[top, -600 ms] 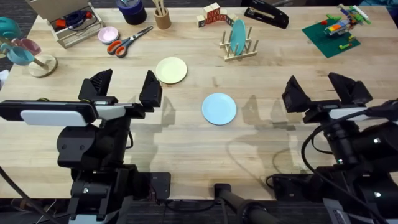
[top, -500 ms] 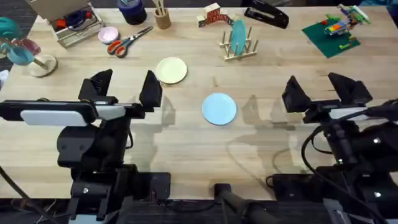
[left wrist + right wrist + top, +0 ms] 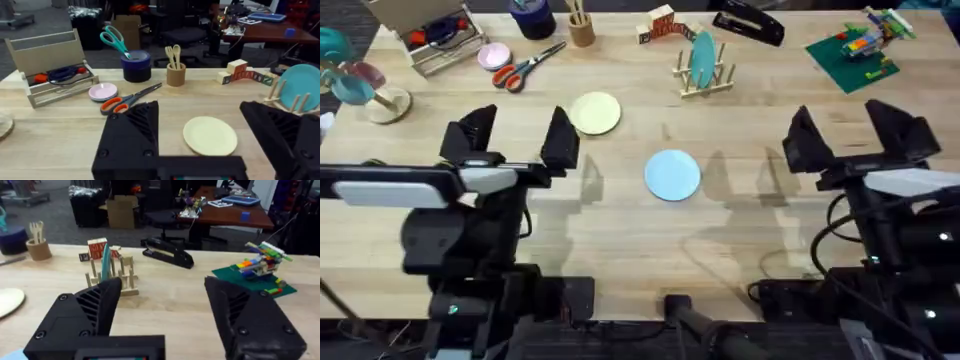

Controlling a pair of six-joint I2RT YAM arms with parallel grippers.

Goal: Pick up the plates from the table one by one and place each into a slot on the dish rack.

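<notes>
Status: I am lifting both arms; the left tool (image 3: 510, 138) and right tool (image 3: 861, 136) now sit a little farther forward than half a second back, both released and empty, so no pick has begun. Light blue round plate (image 3: 672, 174) is lying flat on the wooden plank desk (image 3: 620, 240), pale yellow round plate (image 3: 595, 113) beyond it. Small wooden pegged dish rack (image 3: 704, 76) is already carrying a teal plate (image 3: 703, 57). Orange-handled scissors (image 3: 520, 64) are lying near, blocking nothing.

Right wrist view: yellow plate (image 3: 10, 301) cut by left edge; blue plate (image 3: 11, 354) a sliver at lower-left corner. Left wrist view: teal plate (image 3: 302, 90) cut by right edge; rack (image 3: 294, 102) partly behind finger.
</notes>
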